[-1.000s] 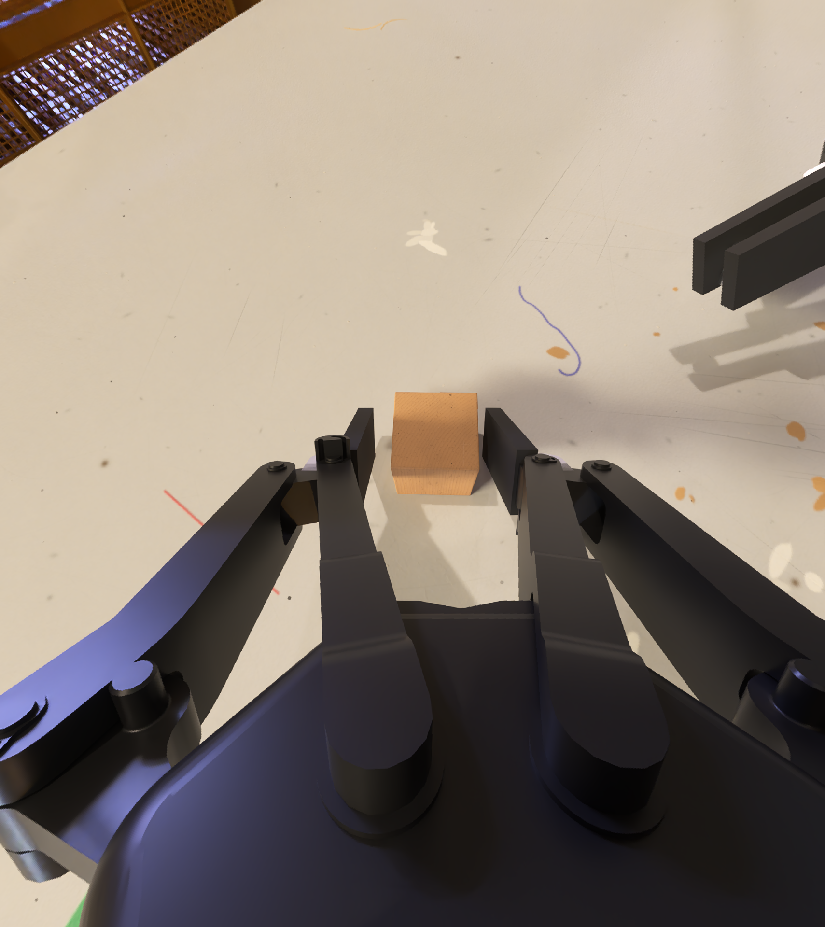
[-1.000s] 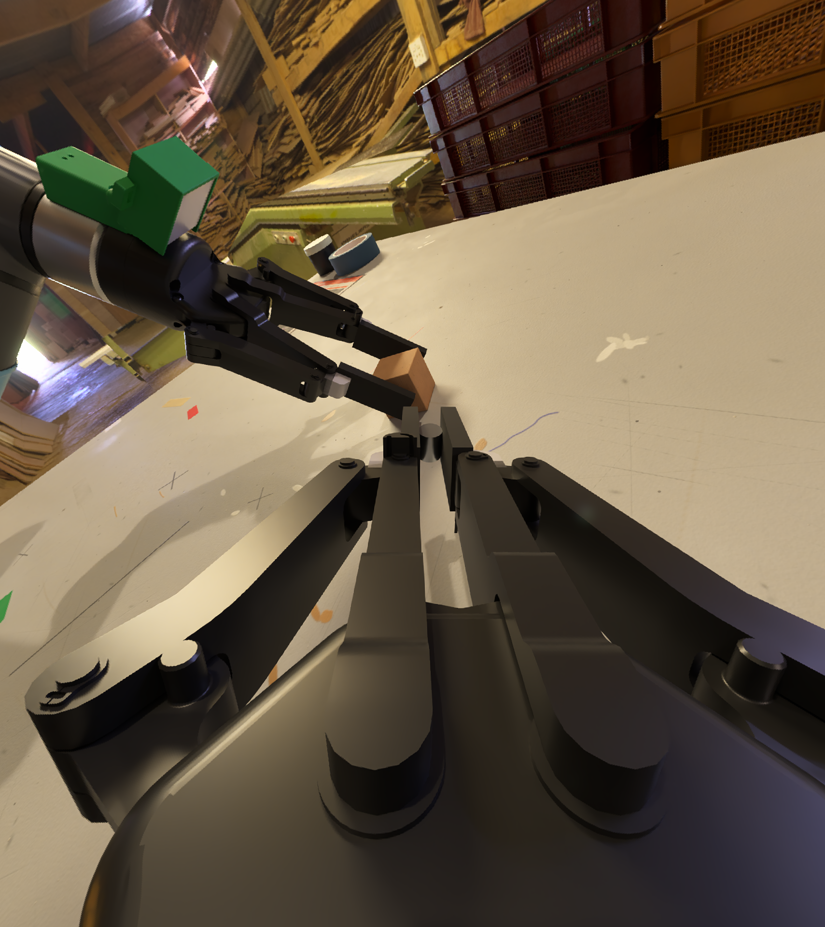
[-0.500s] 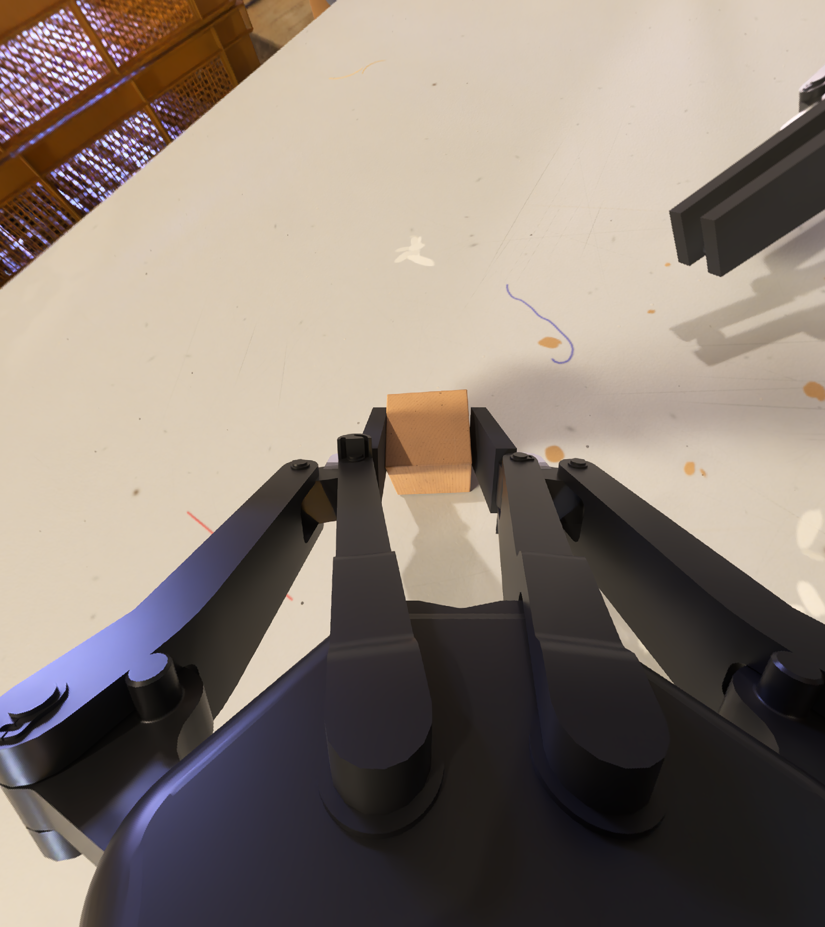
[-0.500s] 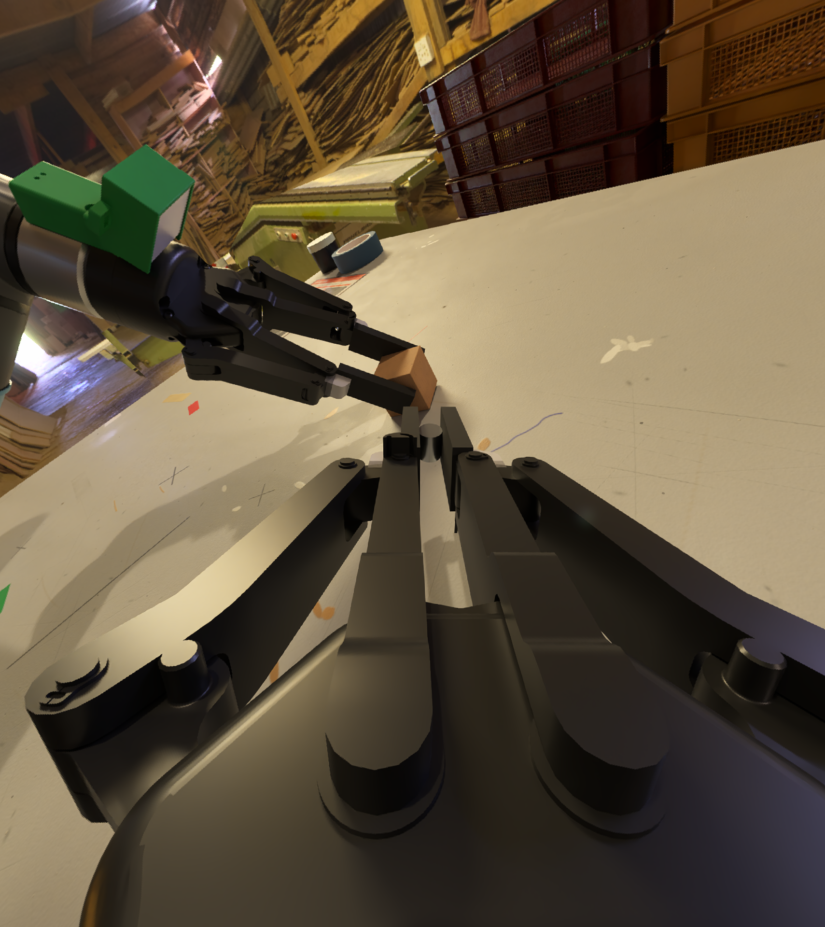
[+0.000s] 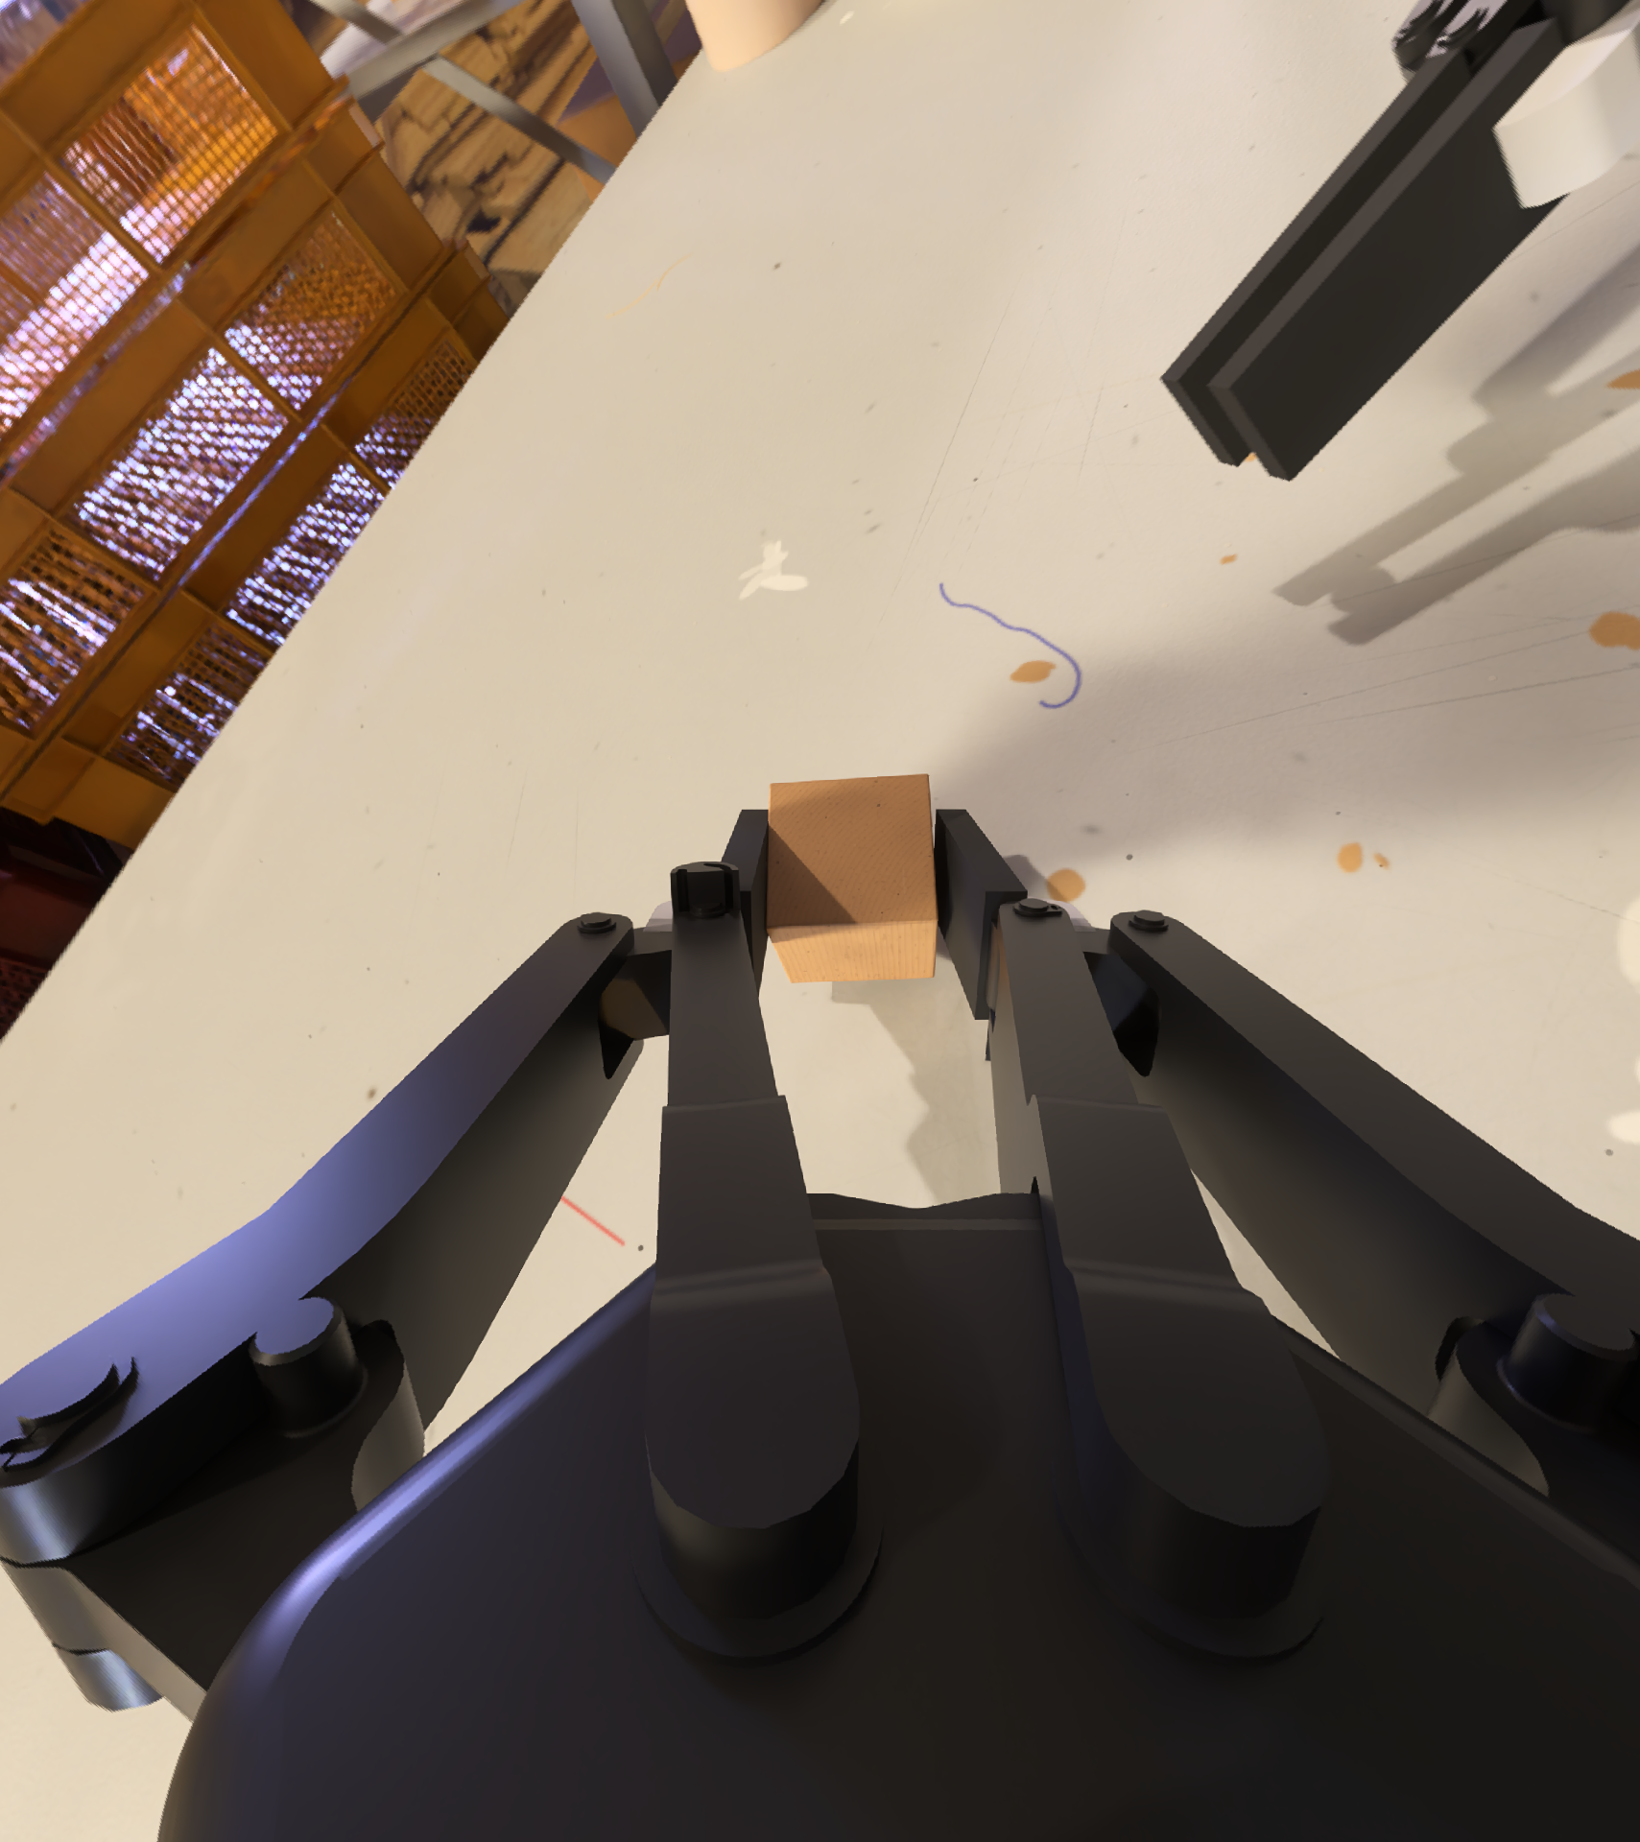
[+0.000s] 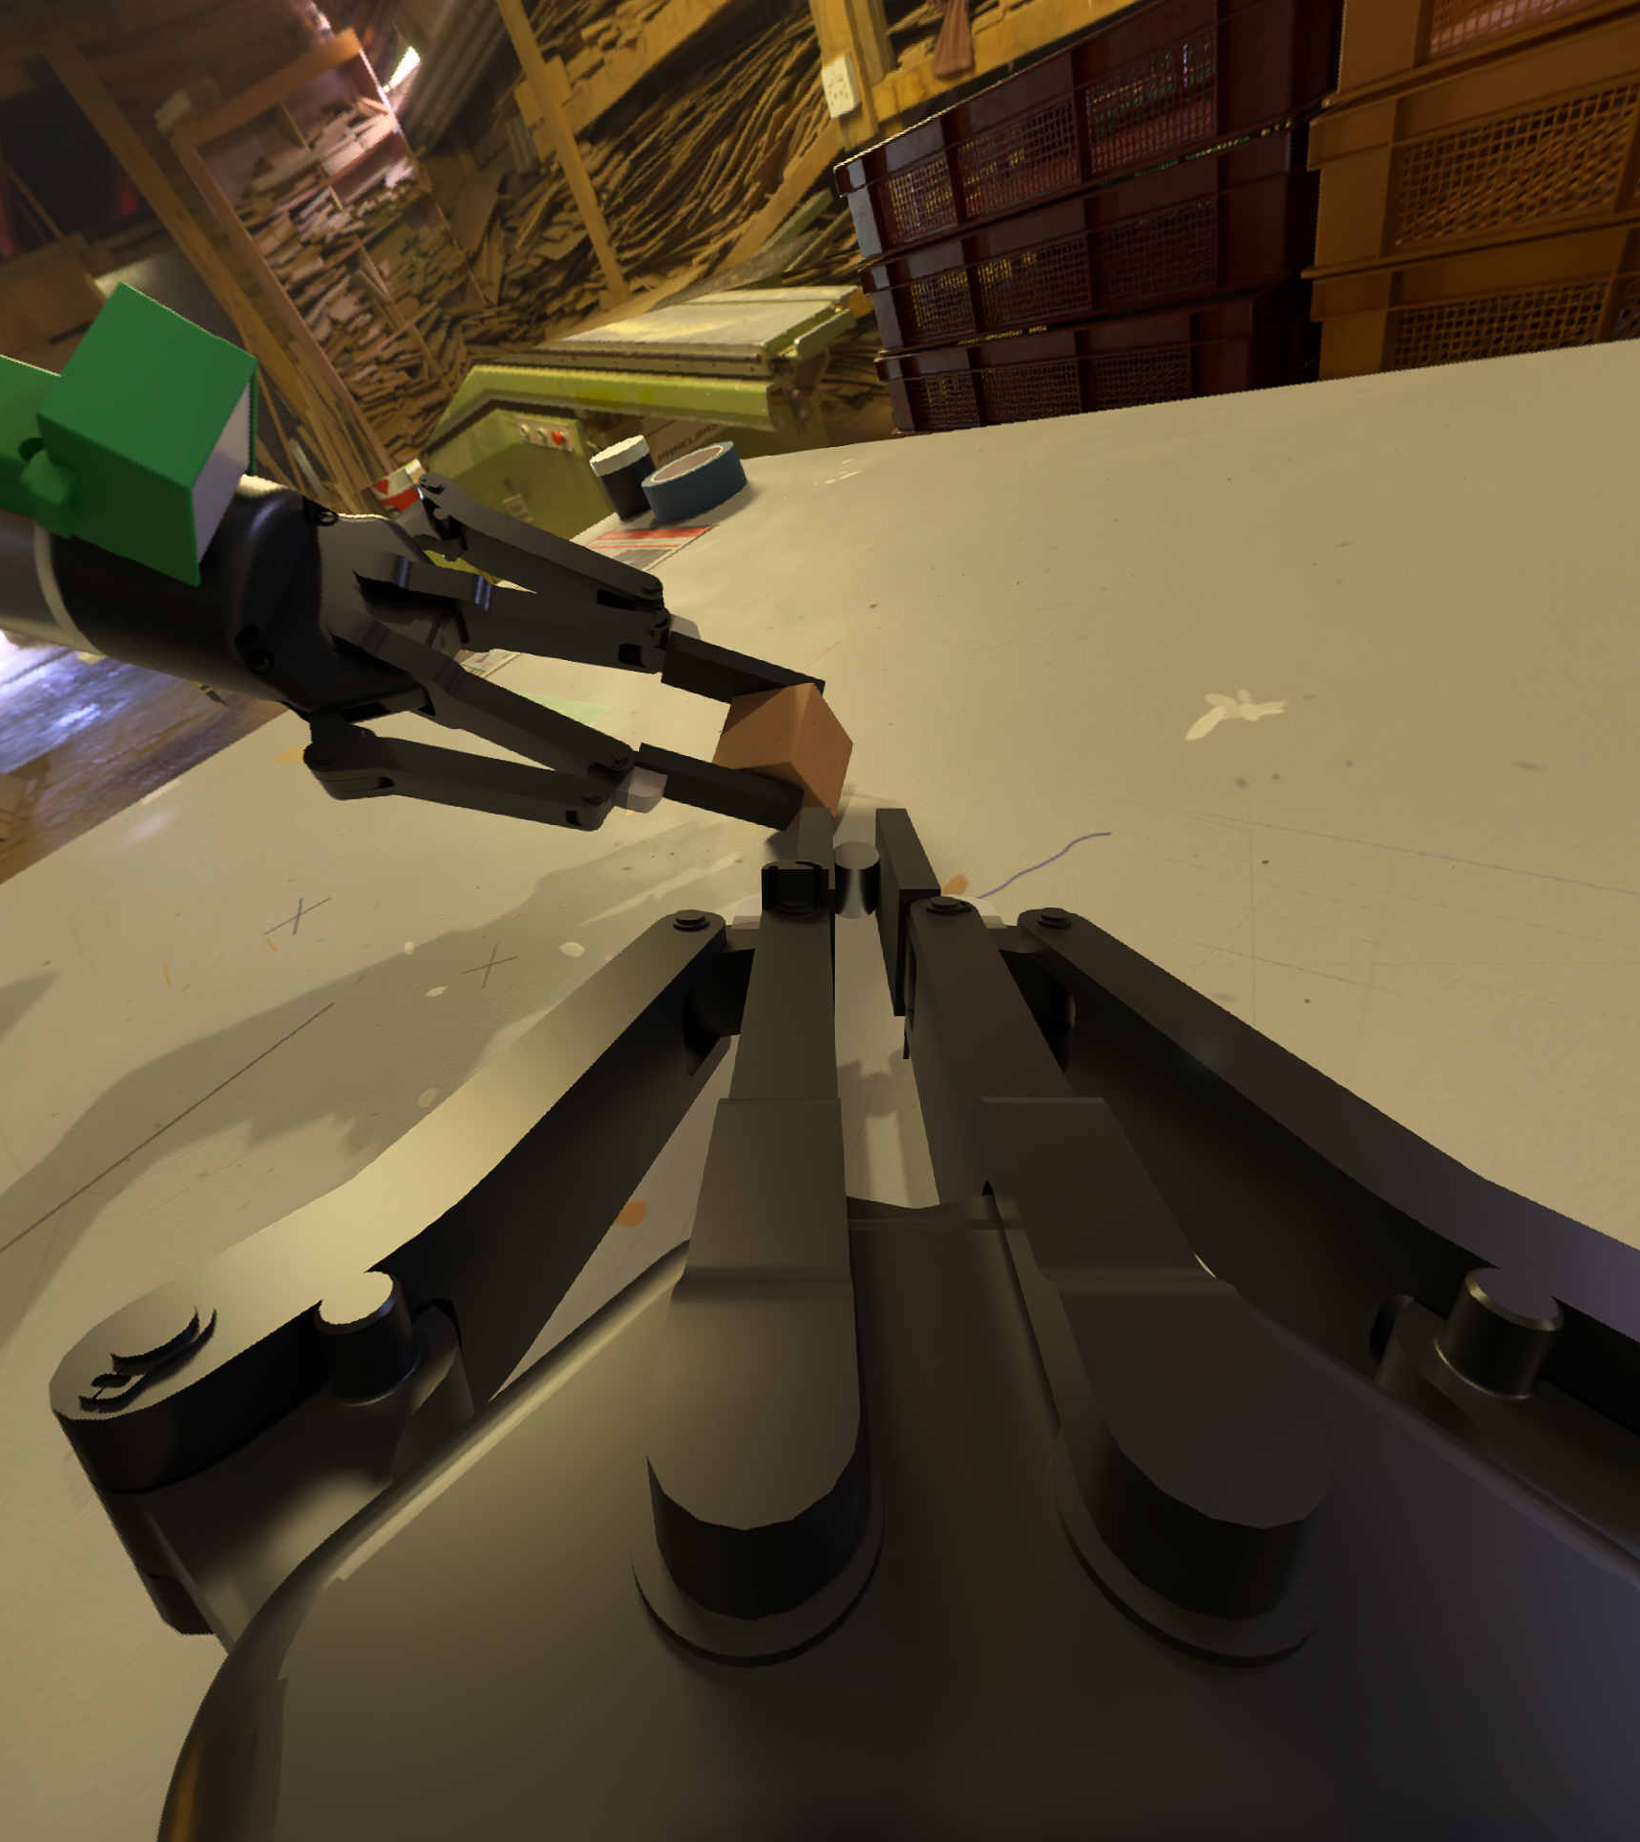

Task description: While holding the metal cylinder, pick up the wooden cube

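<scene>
The left gripper [image 5: 850,887] was squeezing the wooden cube [image 5: 850,877] just above the table [image 5: 596,598], the right gripper [image 6: 853,847] pinched the metal cylinder [image 6: 855,877] beside the cube, so lifting higher looked next.

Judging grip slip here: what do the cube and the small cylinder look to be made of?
The wooden cube looks like pale, unvarnished wood: matte tan faces, faint grain lines. The metal cylinder reads as dark grey metal with a dull sheen, though it is small and shadowed between the right gripper fingers.
</scene>
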Available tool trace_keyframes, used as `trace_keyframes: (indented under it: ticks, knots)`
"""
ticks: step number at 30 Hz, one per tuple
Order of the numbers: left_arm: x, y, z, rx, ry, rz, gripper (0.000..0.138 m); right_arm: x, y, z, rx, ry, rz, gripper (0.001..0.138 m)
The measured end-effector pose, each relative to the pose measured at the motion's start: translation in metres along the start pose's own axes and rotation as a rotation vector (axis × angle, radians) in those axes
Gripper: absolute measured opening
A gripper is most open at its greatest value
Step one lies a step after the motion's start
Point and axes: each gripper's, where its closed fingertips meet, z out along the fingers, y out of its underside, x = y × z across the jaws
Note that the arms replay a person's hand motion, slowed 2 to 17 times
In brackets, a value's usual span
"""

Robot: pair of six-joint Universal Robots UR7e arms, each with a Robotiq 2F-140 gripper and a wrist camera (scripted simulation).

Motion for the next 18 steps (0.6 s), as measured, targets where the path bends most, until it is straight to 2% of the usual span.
trace_keyframes:
  ticks: [10, 18]
  knots:
    - [0.01, -0.017, -0.007, 0.073, -0.045, 0.111, 0.044, 0.0, -0.007, 0.002, 0.03, 0.082, -0.084, 0.012]
    - [0.018, -0.029, -0.012, 0.124, -0.082, 0.195, 0.044, 0.0, -0.014, 0.004, 0.066, 0.127, -0.102, 0.012]
